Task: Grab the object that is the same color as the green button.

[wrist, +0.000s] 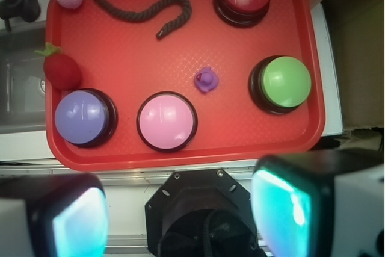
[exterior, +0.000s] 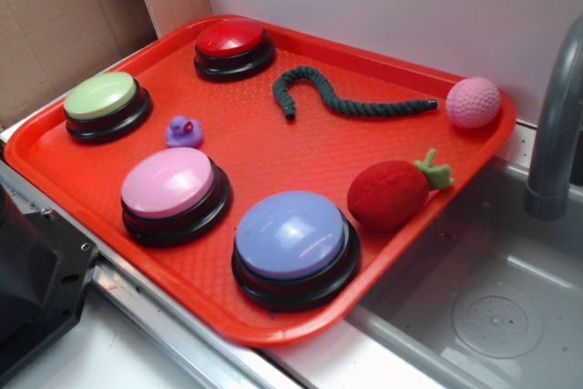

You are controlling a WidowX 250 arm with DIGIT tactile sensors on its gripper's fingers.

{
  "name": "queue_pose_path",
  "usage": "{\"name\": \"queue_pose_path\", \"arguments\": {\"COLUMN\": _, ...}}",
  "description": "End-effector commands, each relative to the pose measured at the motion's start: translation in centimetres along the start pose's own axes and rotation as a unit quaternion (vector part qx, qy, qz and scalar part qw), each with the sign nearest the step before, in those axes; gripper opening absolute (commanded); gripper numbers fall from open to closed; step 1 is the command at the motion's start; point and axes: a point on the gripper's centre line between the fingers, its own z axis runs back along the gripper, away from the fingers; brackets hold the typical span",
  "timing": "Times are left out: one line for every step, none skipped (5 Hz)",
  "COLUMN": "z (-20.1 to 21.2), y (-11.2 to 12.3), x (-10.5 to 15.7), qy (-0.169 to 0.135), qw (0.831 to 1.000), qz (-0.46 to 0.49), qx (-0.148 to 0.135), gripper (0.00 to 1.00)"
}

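The dark green twisted rope piece (exterior: 342, 97) lies curved on the far part of the red tray (exterior: 273, 148); in the wrist view the rope (wrist: 144, 11) is at the top. The green button (exterior: 102, 99) with a pale lime dome stands at the tray's left; in the wrist view the button (wrist: 284, 82) is at the right. My gripper (wrist: 180, 212) is open and empty, its two pads (wrist: 81, 224) wide apart, high above the robot base in front of the tray's near edge, far from the rope. The gripper does not show in the exterior view.
On the tray are a red button (exterior: 232, 45), a pink button (exterior: 173, 190), a blue button (exterior: 291, 243), a small purple duck (exterior: 184, 131), a pink ball (exterior: 473, 101) and a red plush strawberry (exterior: 393, 190). A sink (exterior: 492, 316) and grey faucet (exterior: 556, 125) lie right; cardboard (exterior: 64, 15) left.
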Motion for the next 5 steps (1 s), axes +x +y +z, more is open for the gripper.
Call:
{"name": "queue_pose_path", "arguments": {"z": 0.0, "y": 0.0, "x": 0.0, "qy": 0.0, "qw": 1.0, "qz": 0.0, "qx": 0.0, "gripper": 1.0}}
{"name": "queue_pose_path", "arguments": {"z": -0.9, "y": 2.1, "x": 3.3, "qy": -0.051, "qw": 0.997, "qz": 0.046, "qx": 0.047, "gripper": 1.0}}
{"name": "queue_pose_path", "arguments": {"z": -3.2, "y": 3.1, "x": 6.0, "qy": -0.074, "qw": 0.992, "qz": 0.069, "qx": 0.077, "gripper": 1.0}}
{"name": "queue_pose_path", "arguments": {"z": -5.9, "y": 3.3, "x": 8.7, "qy": -0.091, "qw": 0.989, "qz": 0.074, "qx": 0.095, "gripper": 1.0}}
{"name": "queue_pose_path", "arguments": {"z": -9.3, "y": 2.9, "x": 12.3, "qy": -0.121, "qw": 0.988, "qz": 0.068, "qx": 0.074, "gripper": 1.0}}
